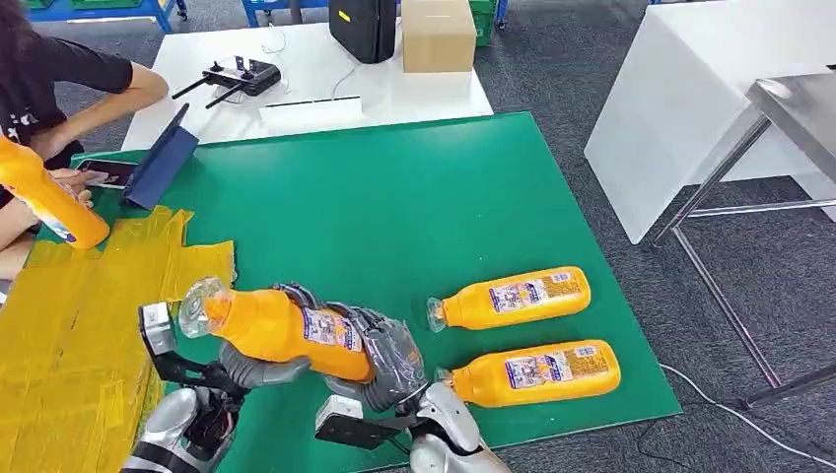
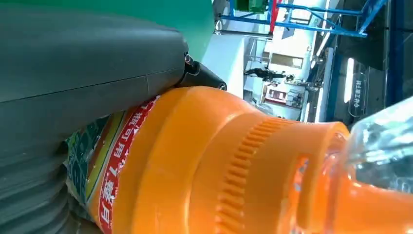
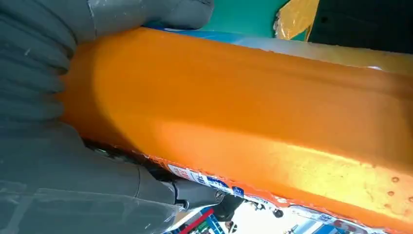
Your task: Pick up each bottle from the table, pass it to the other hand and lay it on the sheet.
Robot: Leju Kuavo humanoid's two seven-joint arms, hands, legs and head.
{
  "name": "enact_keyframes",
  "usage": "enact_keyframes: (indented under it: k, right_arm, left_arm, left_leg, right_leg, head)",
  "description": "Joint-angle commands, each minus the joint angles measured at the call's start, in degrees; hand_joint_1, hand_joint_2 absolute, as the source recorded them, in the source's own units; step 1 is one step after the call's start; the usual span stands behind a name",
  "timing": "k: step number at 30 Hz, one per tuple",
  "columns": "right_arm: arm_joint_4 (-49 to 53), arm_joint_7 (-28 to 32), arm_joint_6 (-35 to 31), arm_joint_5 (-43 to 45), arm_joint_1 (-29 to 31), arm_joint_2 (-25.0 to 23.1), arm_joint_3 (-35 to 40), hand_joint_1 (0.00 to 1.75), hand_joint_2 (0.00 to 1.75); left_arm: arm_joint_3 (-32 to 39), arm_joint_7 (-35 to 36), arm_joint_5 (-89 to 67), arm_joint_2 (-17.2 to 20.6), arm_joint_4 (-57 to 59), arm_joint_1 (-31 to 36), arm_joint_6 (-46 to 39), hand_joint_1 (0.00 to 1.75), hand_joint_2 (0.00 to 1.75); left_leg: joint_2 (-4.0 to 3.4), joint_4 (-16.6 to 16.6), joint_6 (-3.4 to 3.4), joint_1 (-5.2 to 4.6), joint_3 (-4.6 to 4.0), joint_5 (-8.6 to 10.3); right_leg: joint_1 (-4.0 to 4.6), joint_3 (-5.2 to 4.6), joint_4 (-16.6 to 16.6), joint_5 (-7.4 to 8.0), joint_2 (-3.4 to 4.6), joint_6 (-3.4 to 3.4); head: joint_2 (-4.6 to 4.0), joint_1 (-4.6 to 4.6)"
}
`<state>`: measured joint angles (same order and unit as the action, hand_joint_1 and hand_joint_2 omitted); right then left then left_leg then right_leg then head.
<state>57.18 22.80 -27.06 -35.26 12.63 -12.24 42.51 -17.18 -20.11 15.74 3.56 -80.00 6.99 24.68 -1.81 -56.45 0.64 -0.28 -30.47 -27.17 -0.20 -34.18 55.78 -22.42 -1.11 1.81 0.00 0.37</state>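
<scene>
Both my hands hold one orange bottle (image 1: 271, 328) well above the green mat (image 1: 394, 207), its clear cap toward the yellow sheet (image 1: 79, 315). My right hand (image 1: 383, 353) wraps the bottle's base end. My left hand (image 1: 254, 371) lies under its middle. In the left wrist view the thumb of my left hand (image 2: 87, 73) presses on the label of the bottle (image 2: 219, 165). In the right wrist view my right hand (image 3: 48, 161) clasps the bottle (image 3: 243, 122). Two more orange bottles (image 1: 513, 298) (image 1: 537, 372) lie on the mat to the right.
A person (image 1: 49, 89) sits at the far left, and another orange bottle (image 1: 49, 202) stands on the sheet. A blue folder (image 1: 158, 158) stands at the mat's back left. Behind is a white table (image 1: 325, 84) with a controller and a box. A metal table (image 1: 789, 108) stands right.
</scene>
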Motion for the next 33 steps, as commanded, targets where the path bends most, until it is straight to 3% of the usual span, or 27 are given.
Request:
enact_keyframes:
  k: [1, 4, 6, 14, 24, 26, 29, 31, 33]
  right_arm:
    - [-0.39, 0.47, -0.39, 1.63, -0.5, 1.45, 0.01, 0.73, 1.75]
    - [-0.27, 0.6, -0.46, 1.89, -0.59, 1.44, -0.14, 0.73, 1.75]
    - [2.81, 1.59, -1.04, 4.29, -1.98, 1.96, -1.88, 0.0, 1.75]
    - [16.96, 3.71, 0.66, 13.96, -8.32, 3.47, -10.56, 0.0, 1.75]
    - [17.62, 3.75, 0.85, 14.12, -8.57, 3.7, -10.83, 0.0, 1.75]
    - [20.1, 4.76, 0.71, 15.83, -10.2, 2.91, -12.62, 0.0, 1.75]
    - [26.16, 6.19, 1.59, 17.49, -12.47, 4.12, -14.86, 0.0, 1.75]
    - [29.65, 6.68, 2.31, 18.27, -14.49, 4.44, -17.12, 0.0, 1.75]
    - [32.2, 6.85, 3.27, 18.49, -16.17, 4.48, -19.8, 0.0, 1.75]
  left_arm:
    - [-0.56, 0.35, -0.7, -0.99, 2.18, 3.24, -1.16, 1.75, 1.75]
    - [-0.56, 0.35, -0.82, -0.99, 2.1, 3.21, -1.32, 1.75, 1.75]
    - [0.18, 0.3, -2.38, -1.12, 0.97, 2.87, -3.74, 1.75, 1.75]
    - [6.09, -0.88, -4.45, -0.38, -6.53, -1.4, -8.39, 1.75, 1.75]
    - [6.38, -0.87, -4.37, -0.2, -6.9, -1.54, -8.3, 1.75, 1.75]
    - [7.27, -1.7, -10.3, -0.21, -7.29, -1.34, -14.1, 1.75, 1.75]
    - [9.57, -2.39, -12.18, 0.92, -10.03, -1.88, -16.07, 1.75, 1.75]
    - [9.95, -2.38, -21.9, 1.27, -12.15, -1.84, -22.71, 1.75, 1.75]
    - [9.14, 1.23, -41.81, 2.24, -12.33, -0.37, -35.79, 1.75, 1.75]
  left_leg:
    - [0.35, -0.01, -0.05, 0.09, 0.09, -0.04]
    - [0.25, 0.01, -0.03, 0.04, 0.05, 0.0]
    - [0.31, 0.0, -0.05, 0.06, 0.06, -0.02]
    - [0.17, -0.04, -0.03, 0.05, 0.0, -0.05]
    - [0.14, 0.01, -0.04, 0.04, 0.0, -0.02]
    - [0.25, 0.0, -0.08, 0.1, 0.09, -0.07]
    - [0.2, -0.02, -0.04, 0.05, 0.0, -0.05]
    - [0.19, -0.06, -0.04, 0.06, -0.05, -0.07]
    - [0.29, -0.08, -0.04, 0.08, -0.07, -0.07]
  right_leg:
    - [0.07, 0.2, -0.05, -0.08, -0.13, 0.0]
    - [0.03, 0.11, -0.04, -0.04, -0.11, 0.0]
    - [0.04, 0.14, -0.04, -0.07, -0.13, 0.0]
    - [0.03, 0.06, 0.0, -0.05, 0.0, 0.0]
    - [0.02, 0.07, -0.03, -0.03, 0.0, -0.01]
    - [0.06, 0.19, -0.05, -0.07, 0.02, -0.02]
    - [0.02, 0.07, 0.01, -0.07, -0.03, -0.01]
    - [0.04, 0.03, 0.03, -0.08, -0.01, -0.01]
    - [0.06, 0.05, 0.02, -0.09, -0.11, 0.0]
  head:
    - [0.0, 0.02]
    - [0.0, 0.02]
    - [0.0, 0.0]
    - [0.0, 0.02]
    - [0.0, 0.0]
    - [0.0, 0.02]
    - [0.0, 0.02]
    - [0.0, 0.0]
    - [0.0, 0.02]
